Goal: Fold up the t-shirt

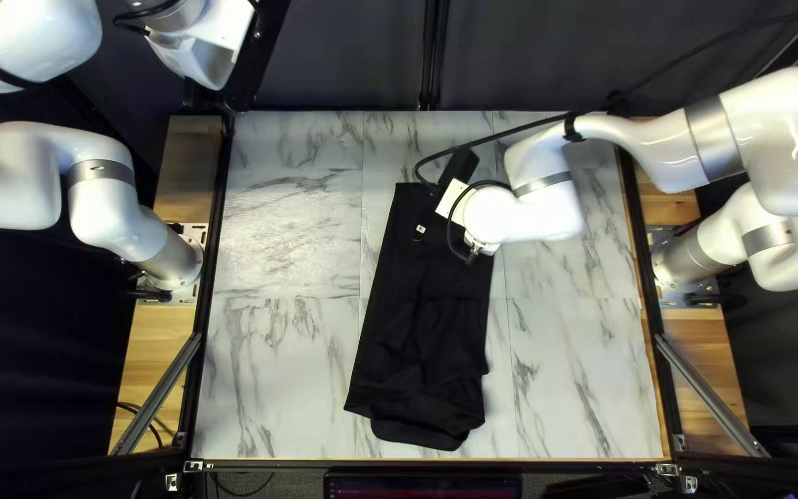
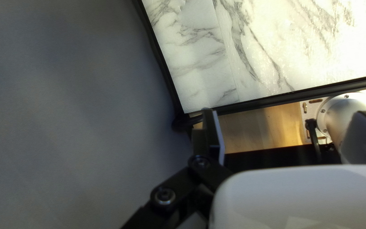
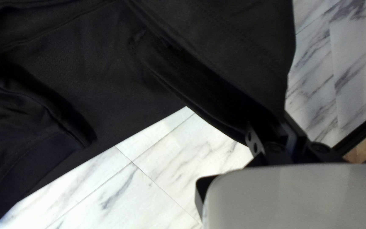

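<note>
Right gripper point(image 1: 473, 257) was clamped on the black t-shirt point(image 1: 415, 277) toward its far end, left gripper point(image 1: 218, 93) hung open near the desk's point(image 1: 288, 231) far left corner.

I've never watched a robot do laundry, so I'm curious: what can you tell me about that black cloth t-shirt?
The black cloth t-shirt is a long, narrow, layered bundle on the white, grey-veined, marble-look table. One long side is fairly straight; its near end is rumpled. Seams show, and a small white mark sits towards the far end. There, my right arm's black two-fingered pincer is shut on a fold of it.
</note>
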`<move>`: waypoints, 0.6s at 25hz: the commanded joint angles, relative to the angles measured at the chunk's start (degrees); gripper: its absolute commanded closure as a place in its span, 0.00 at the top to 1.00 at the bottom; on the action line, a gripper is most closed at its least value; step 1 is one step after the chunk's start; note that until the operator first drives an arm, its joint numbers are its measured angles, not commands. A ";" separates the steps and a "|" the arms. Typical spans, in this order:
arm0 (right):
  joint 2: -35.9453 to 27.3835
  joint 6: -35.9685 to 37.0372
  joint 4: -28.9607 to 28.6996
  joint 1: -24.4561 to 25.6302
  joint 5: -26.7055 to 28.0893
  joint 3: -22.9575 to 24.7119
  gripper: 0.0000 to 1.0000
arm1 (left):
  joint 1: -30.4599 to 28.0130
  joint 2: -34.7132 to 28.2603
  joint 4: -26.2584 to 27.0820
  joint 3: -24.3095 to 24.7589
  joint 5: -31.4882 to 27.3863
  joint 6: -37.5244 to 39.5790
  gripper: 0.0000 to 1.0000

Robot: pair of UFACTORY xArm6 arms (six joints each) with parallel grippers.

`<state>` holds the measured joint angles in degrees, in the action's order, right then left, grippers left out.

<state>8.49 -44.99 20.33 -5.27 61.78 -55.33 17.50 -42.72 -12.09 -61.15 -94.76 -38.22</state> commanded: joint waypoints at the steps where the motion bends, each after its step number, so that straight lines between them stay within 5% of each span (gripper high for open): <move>1: -0.05 -0.09 -0.53 -0.52 -1.07 1.09 0.07 | 0.00 0.00 0.00 0.00 0.00 0.00 1.00; 2: -0.17 -0.44 -0.58 -0.68 -1.15 1.40 0.36 | 0.00 0.00 0.00 0.00 0.00 0.00 1.00; 3: -0.19 -0.60 -0.59 -0.73 -1.14 1.45 0.89 | 0.00 0.00 0.00 0.00 0.00 0.00 1.00; 4: -0.17 -1.16 -0.42 -0.81 -1.02 1.49 0.95 | 0.00 0.00 0.00 0.00 0.00 0.00 1.00; 15: 1.37 -3.64 8.89 -1.36 -9.29 4.34 1.00 | 0.00 0.00 0.00 0.00 0.00 0.00 1.00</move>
<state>10.31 -49.58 26.85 -6.68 55.30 -52.46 17.50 -42.72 -12.09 -61.15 -94.76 -38.22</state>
